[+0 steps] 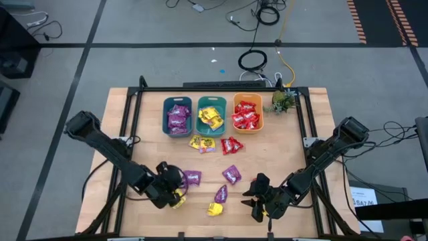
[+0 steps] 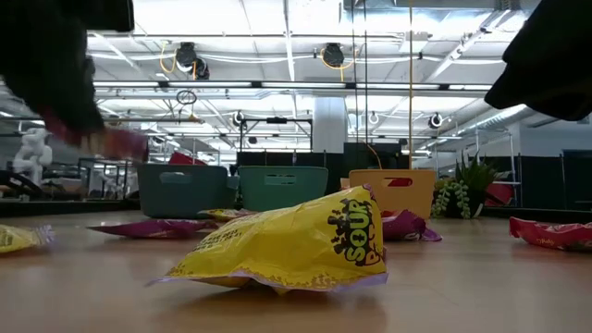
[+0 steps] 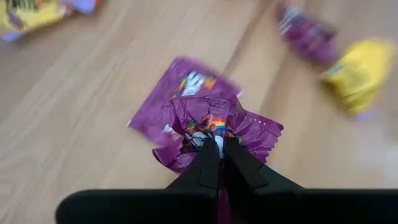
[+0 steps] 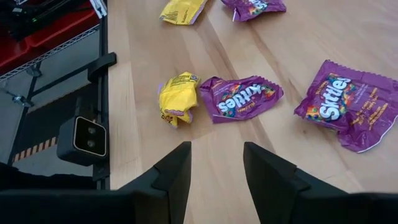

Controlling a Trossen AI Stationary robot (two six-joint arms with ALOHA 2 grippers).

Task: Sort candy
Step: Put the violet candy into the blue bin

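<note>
The left end effector is pinched shut on a purple packet, its fingers meeting on the crumpled edge of the wrapper, at the near-left part of the counter. Using the orange bin as landmark: this grip sits well to the near-left of it. Just beside the left end effector lie a yellow packet and another purple one.

The right end effector hangs open over bare wood, well to the near side of the orange bin, holding nothing. Ahead of its fingers lie a small yellow candy touching a purple Skittles packet, with a larger purple packet apart from them.

Left of the orange bin, in a row, stand a teal bin with yellow candy and a blue bin with purple candy; the orange bin holds red candy. Just in front of the bins lie loose yellow packets and red packets. A plant stands just right of the orange bin. In the low view a yellow Sour Patch packet fills the foreground.
</note>
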